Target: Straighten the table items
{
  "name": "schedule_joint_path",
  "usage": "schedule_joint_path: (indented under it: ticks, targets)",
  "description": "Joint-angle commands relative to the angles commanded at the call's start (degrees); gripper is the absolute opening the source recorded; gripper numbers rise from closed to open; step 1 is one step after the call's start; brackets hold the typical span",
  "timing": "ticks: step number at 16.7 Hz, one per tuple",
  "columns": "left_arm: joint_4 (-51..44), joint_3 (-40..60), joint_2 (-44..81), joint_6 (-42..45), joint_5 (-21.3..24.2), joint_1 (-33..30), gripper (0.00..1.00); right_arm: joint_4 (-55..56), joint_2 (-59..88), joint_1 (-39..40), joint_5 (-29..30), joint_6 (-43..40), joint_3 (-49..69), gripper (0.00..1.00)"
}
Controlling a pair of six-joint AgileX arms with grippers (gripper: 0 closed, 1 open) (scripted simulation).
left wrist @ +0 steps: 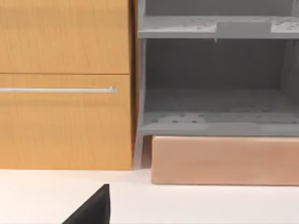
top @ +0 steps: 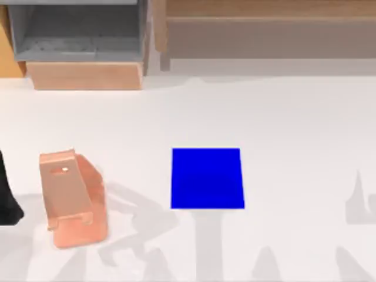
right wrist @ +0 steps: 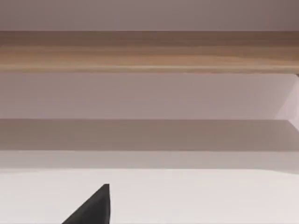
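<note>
The table [top: 282,117] is a broad white surface. The table items are in view from above. A black part of my left arm [top: 7,197] shows at the table's left edge, just left of the copper-pink stand. A dark piece of my left gripper [left wrist: 93,210] hangs over the white surface, facing the shelving. A dark piece of my right gripper [right wrist: 93,207] hangs over the table, facing a long wooden shelf.
A copper-pink stand [top: 70,197] stands at the front left. A blue square pad [top: 207,178] lies flat near the middle. A grey shelf unit [top: 76,35] and a wooden shelf [top: 264,23] line the back edge. Arm shadows fall across the front of the table.
</note>
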Motion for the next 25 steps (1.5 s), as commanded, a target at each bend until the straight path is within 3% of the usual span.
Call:
schedule_joint_path:
  ticks: [7,19,25]
  targets:
    - [-7.43,6.54,9.09,5.67,0.03,3.37,1.0,0.0,0.0,0.0,0.0,0.0,0.0,1.0]
    - [-46.12,39.79,62.82,34.57,0.0,20.38,1.0,0.0,0.0,0.0,0.0,0.0,0.0,1.0]
    - [-58.63,50.88,80.22,44.03,-0.02,26.01,1.0,0.0,0.0,0.0,0.0,0.0,0.0,1.0]
